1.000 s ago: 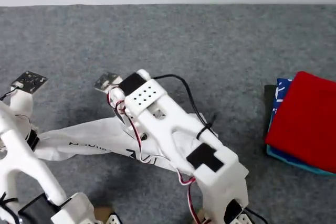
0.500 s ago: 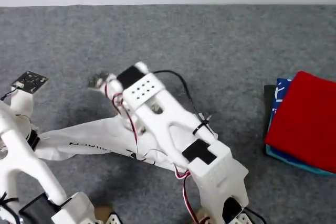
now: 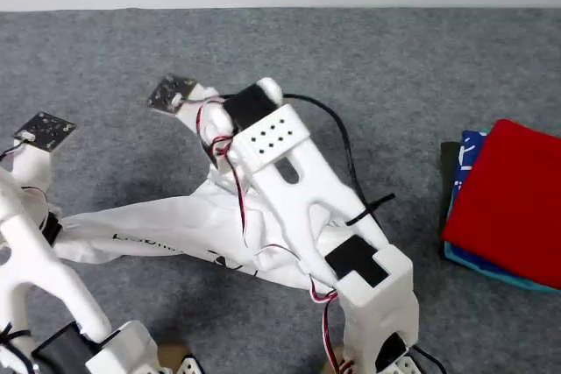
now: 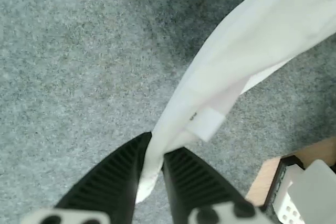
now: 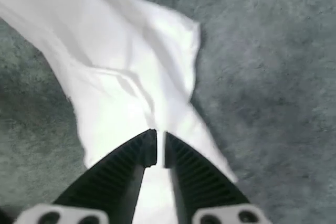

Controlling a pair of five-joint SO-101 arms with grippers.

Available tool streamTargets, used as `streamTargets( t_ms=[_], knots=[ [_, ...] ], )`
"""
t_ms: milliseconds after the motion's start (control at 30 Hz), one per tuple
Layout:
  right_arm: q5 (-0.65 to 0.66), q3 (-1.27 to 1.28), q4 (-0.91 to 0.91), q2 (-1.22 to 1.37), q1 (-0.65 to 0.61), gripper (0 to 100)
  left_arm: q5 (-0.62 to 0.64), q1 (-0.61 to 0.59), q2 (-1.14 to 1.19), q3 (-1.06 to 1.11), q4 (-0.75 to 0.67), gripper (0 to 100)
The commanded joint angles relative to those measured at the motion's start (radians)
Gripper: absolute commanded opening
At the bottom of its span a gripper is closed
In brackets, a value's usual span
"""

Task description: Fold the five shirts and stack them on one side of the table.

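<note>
The white shirt (image 3: 166, 229) was stretched between both arms, well apart from the stack of folded shirts (image 3: 513, 203) — thin, limp cloth, bunched into a long creased band. The left claw (image 4: 154, 150) pinched one edge, and the right claw (image 5: 160, 145) was clamped on a fold. This looked like the spreading step — next, the shirt needed laying flat on the fuzzy grey bench (image 3: 394, 76).

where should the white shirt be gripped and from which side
Probably at its two ends, from above: the white shirt is drawn out into a narrow band over the grey mat, so the ends give thin edges to pinch. The left gripper is shut on one end's edge, the right gripper on a fold farther along.
</note>
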Motion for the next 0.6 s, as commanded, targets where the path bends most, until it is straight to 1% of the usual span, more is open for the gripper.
streamTargets(
  t_ms=[0, 67, 300, 567],
  knots=[
    [-0.109, 0.052, 0.041, -0.059, -0.031, 19.1, -0.011, -0.003, -0.031, -0.033, 0.009, 1],
    [-0.15, 0.087, 0.039, -0.05, -0.058, 22.4, -0.011, -0.003, -0.029, -0.033, 0.009, 1],
    [-0.163, 0.121, 0.038, 0.085, -0.142, 19.9, -0.011, -0.003, -0.029, -0.031, 0.005, 1],
    [-0.161, 0.121, 0.036, 0.193, -0.136, 19.8, -0.011, -0.003, -0.029, -0.031, 0.005, 1]
  ],
)
